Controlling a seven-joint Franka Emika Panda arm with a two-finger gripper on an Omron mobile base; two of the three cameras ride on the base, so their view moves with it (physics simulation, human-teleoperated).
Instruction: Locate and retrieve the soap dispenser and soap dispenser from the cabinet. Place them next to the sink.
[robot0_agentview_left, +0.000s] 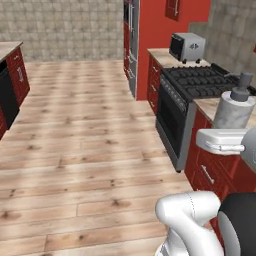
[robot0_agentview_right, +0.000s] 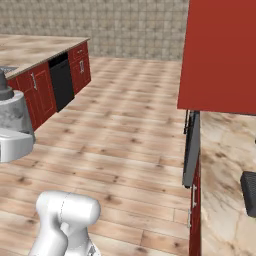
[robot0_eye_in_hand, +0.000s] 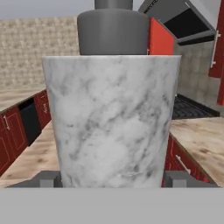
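A black stove (robot0_agentview_left: 200, 82) and silver toaster (robot0_agentview_left: 186, 47) line the counter behind the marbled soap dispenser (robot0_agentview_left: 234, 107). The gripper (robot0_eye_in_hand: 113, 179), raised beside the stove, is clamped on the dispenser, holding it upright.

Count per kind, present frames:

- One marbled soap dispenser (robot0_agentview_left: 233, 109) is showing, upright, with one dark grey pump (robot0_agentview_left: 242, 89) on top.
- One hand (robot0_eye_in_hand: 113, 178) is showing, its two fingers (robot0_eye_in_hand: 47, 179) sitting one on each side of the bottle's base.
- One toaster (robot0_agentview_left: 186, 47) is sitting on the counter (robot0_agentview_left: 161, 56).
- One black stove (robot0_agentview_left: 197, 82) is standing beside it.
- One black dishwasher (robot0_agentview_right: 62, 81) is standing in the far unit.
- One red cabinet door (robot0_agentview_right: 220, 55) is hanging at the right.
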